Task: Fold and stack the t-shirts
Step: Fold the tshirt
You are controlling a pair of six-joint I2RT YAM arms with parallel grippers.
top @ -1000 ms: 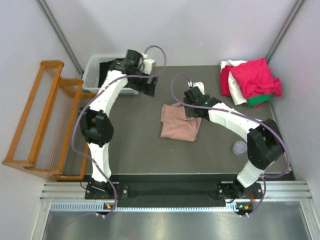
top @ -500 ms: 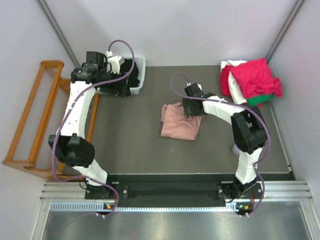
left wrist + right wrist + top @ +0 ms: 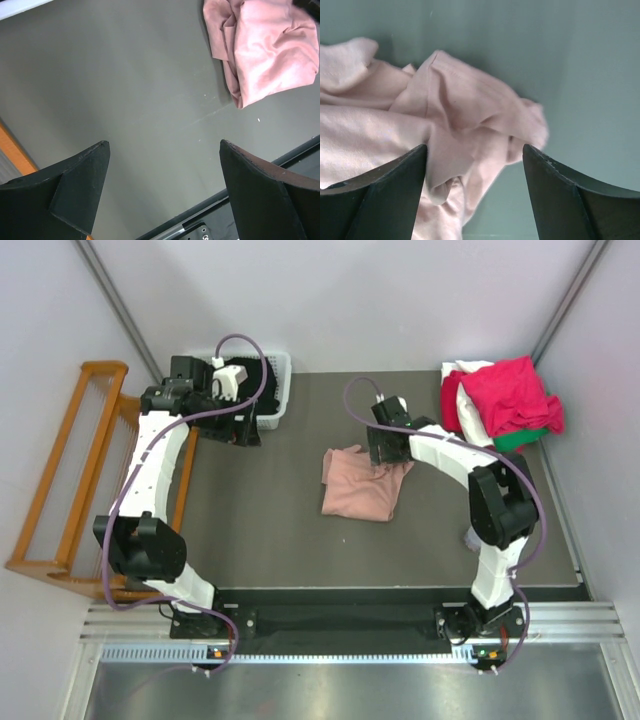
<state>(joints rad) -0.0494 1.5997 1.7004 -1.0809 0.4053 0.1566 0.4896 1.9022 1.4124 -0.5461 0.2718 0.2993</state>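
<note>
The dusty-pink t-shirt [image 3: 358, 488] lies folded and a little rumpled mid-table; no print shows. It also shows in the left wrist view [image 3: 265, 47] and the right wrist view [image 3: 420, 125]. My right gripper [image 3: 389, 451] is open, low over the shirt's bunched far-right corner, with the cloth between and below its fingers [image 3: 475, 195]. My left gripper [image 3: 240, 428] is open and empty [image 3: 165, 190] over bare table at the far left, beside the basket. A pile of crimson-pink [image 3: 510, 390], white [image 3: 466, 408] and green [image 3: 522, 440] t-shirts sits at the back right corner.
A white basket [image 3: 277, 370] stands at the back left, partly hidden by the left arm. An orange wooden rack [image 3: 75, 480] stands off the table's left side. A small clear round object [image 3: 481, 536] lies near the right arm.
My left arm moved a little further left by the basket and rose slightly. My right gripper shifted slightly toward the shirt's far-right corner, where the cloth is now ruffled.
</note>
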